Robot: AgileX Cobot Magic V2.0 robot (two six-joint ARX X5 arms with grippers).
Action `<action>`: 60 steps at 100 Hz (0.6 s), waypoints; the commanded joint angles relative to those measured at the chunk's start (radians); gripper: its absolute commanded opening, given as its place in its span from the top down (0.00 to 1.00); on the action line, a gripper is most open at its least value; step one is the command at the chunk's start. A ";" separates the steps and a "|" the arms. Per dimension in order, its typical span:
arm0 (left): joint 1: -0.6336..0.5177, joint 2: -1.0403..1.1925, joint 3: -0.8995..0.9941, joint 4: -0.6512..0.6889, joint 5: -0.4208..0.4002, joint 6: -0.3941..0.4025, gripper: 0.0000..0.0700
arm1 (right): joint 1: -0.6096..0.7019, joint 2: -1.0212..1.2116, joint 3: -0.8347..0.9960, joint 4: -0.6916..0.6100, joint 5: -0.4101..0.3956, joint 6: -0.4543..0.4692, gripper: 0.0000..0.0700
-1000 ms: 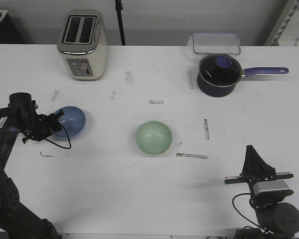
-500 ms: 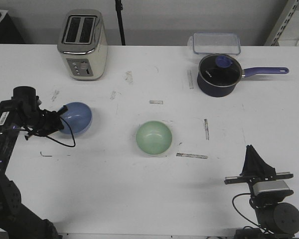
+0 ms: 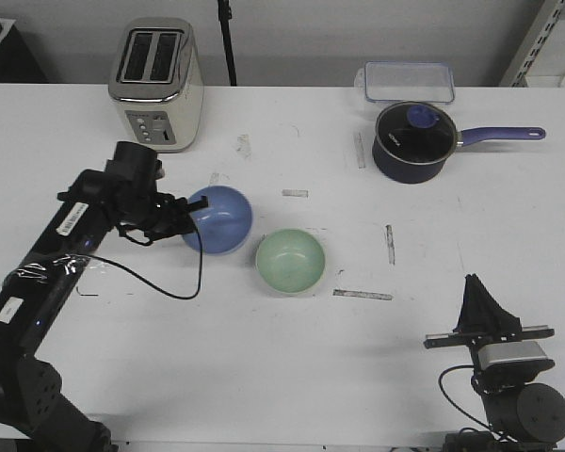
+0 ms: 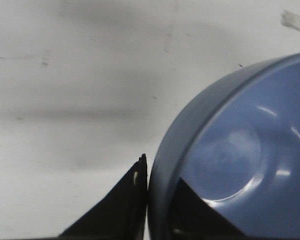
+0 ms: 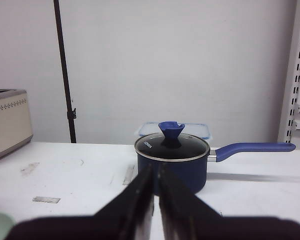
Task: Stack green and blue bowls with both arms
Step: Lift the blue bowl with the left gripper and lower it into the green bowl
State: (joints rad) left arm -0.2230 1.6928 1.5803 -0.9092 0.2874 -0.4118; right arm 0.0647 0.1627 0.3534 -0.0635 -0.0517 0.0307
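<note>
Left gripper [image 3: 182, 223] clamped on the left rim of the tilted blue bowl [image 3: 220, 218], bowl just left and far of the green bowl [image 3: 290, 261], right gripper [image 3: 476, 299] fingers pressed together, holding nothing, near right of the table [image 3: 264, 367].

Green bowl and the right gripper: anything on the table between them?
Front view: only bare table and a strip of tape between the green bowl and the right gripper.

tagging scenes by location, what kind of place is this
Probably a lab bench staged as a mock kitchen: a scuffed white table bearing a toaster, a lidded saucepan and a clear container, set against a bare wall with metal shelving.
</note>
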 commanded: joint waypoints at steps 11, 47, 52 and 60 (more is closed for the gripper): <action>-0.152 0.025 0.027 0.056 0.006 -0.050 1.00 | 0.000 0.000 0.002 0.011 0.000 0.009 0.99; -0.327 0.104 0.027 0.149 0.005 -0.106 1.00 | 0.000 0.000 0.002 0.011 0.000 0.009 0.99; -0.340 0.115 0.027 0.149 0.005 -0.107 1.00 | 0.000 0.000 0.002 0.011 0.000 0.009 0.99; -0.357 0.127 0.027 0.153 0.000 -0.118 1.00 | 0.000 0.000 0.002 0.011 0.000 0.010 0.99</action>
State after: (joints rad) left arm -0.5632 1.7943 1.5829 -0.7620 0.2897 -0.5102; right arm 0.0647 0.1627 0.3534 -0.0631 -0.0517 0.0307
